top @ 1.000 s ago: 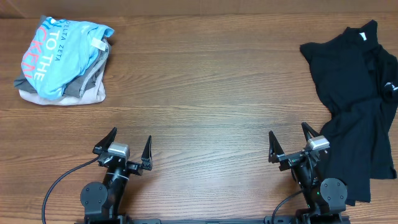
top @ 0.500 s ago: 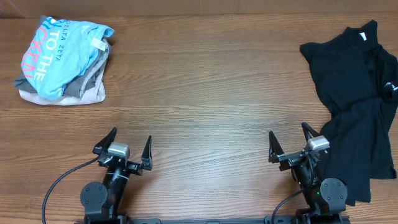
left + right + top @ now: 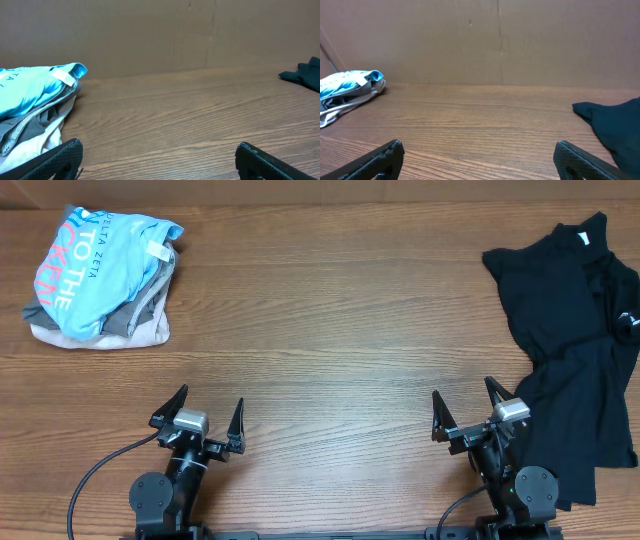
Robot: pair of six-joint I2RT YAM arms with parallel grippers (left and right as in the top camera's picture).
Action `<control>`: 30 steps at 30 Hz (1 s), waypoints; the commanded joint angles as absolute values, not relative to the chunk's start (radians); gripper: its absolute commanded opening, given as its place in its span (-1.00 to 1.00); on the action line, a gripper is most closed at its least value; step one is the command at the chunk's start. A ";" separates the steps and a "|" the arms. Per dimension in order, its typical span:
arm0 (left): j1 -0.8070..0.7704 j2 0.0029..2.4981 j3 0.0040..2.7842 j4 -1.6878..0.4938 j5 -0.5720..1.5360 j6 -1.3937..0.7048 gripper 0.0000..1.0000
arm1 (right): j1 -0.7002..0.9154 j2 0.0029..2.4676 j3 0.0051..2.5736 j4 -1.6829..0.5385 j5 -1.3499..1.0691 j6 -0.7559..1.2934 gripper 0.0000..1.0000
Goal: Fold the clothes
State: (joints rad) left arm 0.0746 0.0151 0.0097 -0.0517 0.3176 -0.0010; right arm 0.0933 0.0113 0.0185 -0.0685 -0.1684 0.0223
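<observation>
Left gripper (image 3: 212,394): jaws spread wide, nothing held. Right gripper (image 3: 462,387): likewise wide apart, empty. Black shirts (image 3: 565,320): crumpled heap ahead and right of right jaws, lower edge just beside right finger. Folded pile (image 3: 100,305), blue tee (image 3: 95,260) on top: well ahead, left of left jaws. Likely step: fetch one shirt. Right arm should pinch single layer at near hem, drag onto bare table (image 3: 330,330) ahead between both jaws, avoid catching second shirt.
</observation>
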 commanded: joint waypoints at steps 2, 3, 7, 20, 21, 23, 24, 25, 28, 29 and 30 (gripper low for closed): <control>0.085 0.005 0.005 -0.047 0.311 0.007 1.00 | 0.094 0.003 0.008 -0.054 -0.173 0.027 1.00; 0.085 0.005 0.005 -0.047 0.310 0.008 1.00 | 0.094 0.003 0.008 -0.055 -0.183 0.027 1.00; 0.085 0.005 0.005 -0.040 0.345 -0.004 0.99 | 0.094 0.003 0.009 -0.035 -0.236 0.030 1.00; 0.085 0.163 0.263 -0.186 0.460 -0.021 1.00 | 0.094 0.202 0.373 -0.203 -0.263 0.060 1.00; 0.085 0.208 0.302 -0.200 0.461 -0.022 1.00 | 0.094 0.239 0.407 -0.215 -0.264 0.060 1.00; 0.085 0.294 0.369 -0.223 0.464 -0.022 0.99 | 0.094 0.336 0.497 -0.256 -0.264 0.060 1.00; 0.085 0.369 0.426 -0.244 0.477 -0.022 1.00 | 0.094 0.407 0.571 -0.304 -0.262 0.060 1.00; 0.085 0.425 0.468 -0.257 0.496 -0.022 1.00 | 0.094 0.458 0.625 -0.346 -0.254 0.060 1.00; 0.085 0.636 0.645 -0.343 0.580 -0.022 1.00 | 0.094 0.648 0.834 -0.516 -0.240 0.060 1.00; 0.084 0.712 0.718 -0.393 0.598 -0.022 1.00 | 0.094 0.722 0.918 -0.583 -0.241 0.060 1.00; 0.084 0.773 0.781 -0.443 0.602 -0.022 1.00 | 0.094 0.777 0.983 -0.634 -0.241 0.060 1.00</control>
State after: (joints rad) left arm 0.0799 0.6155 0.6090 -0.3687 0.5232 -0.0204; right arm 0.0933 0.6537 0.8131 -0.5644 -0.2546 0.0547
